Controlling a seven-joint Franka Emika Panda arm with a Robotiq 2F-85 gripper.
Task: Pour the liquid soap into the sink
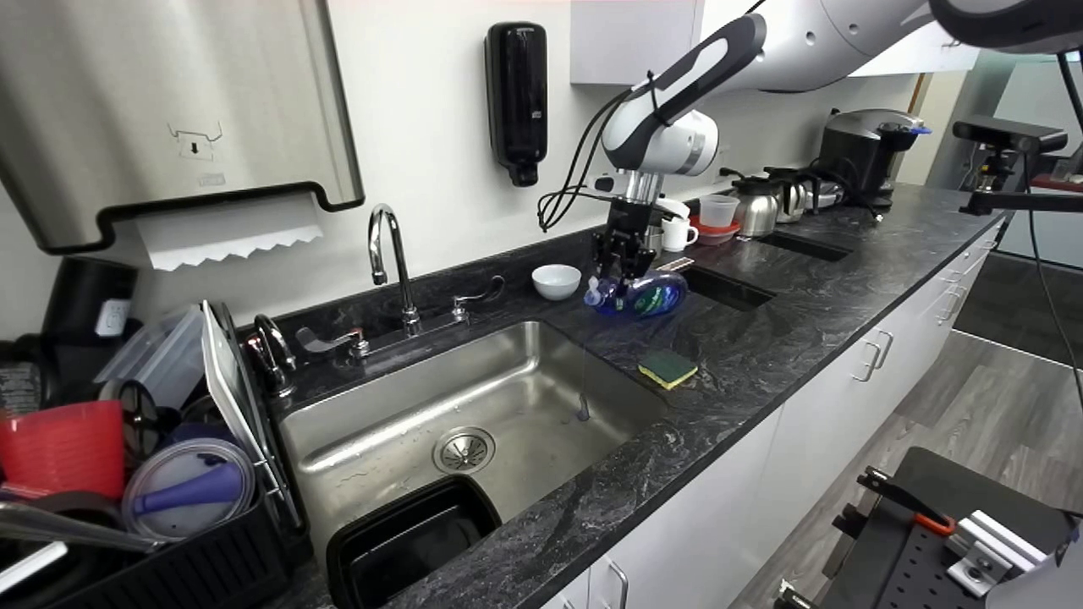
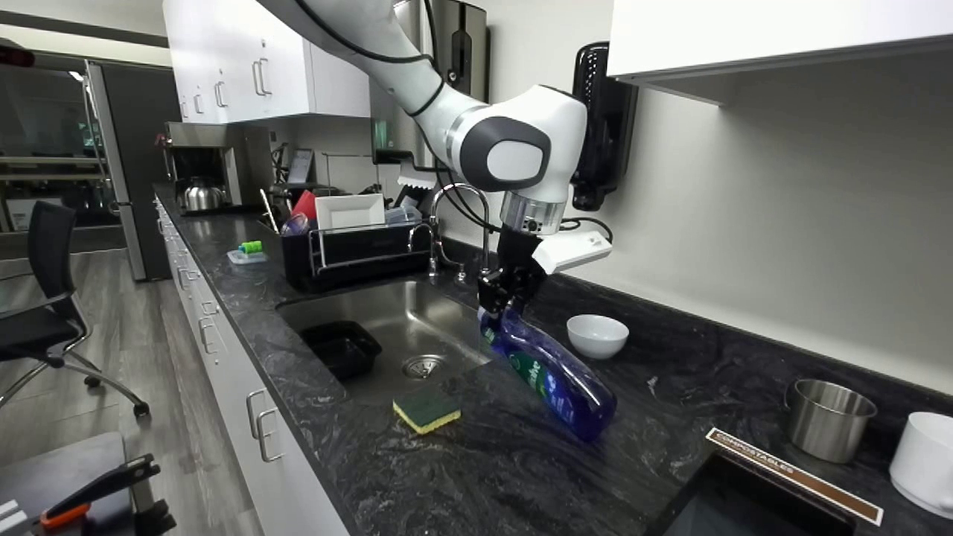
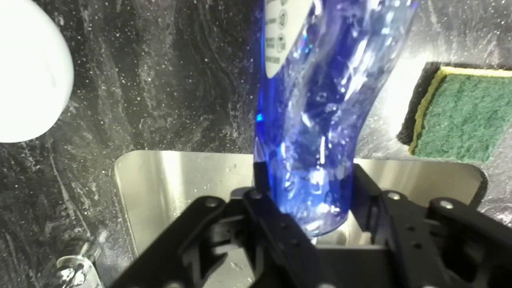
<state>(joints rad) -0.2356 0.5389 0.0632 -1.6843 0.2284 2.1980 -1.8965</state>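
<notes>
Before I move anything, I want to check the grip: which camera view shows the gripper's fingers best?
The wrist view: it shows the gripper close up, black fingers on either side of the soap bottle. Both exterior views show them smaller and dark against it, so the contact is harder to make out.

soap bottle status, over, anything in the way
Gripper clamped on soap bottle, held sideways. Cap toward sink, blue streak inside. Nothing seen blocking; black tub off to one side.
</notes>
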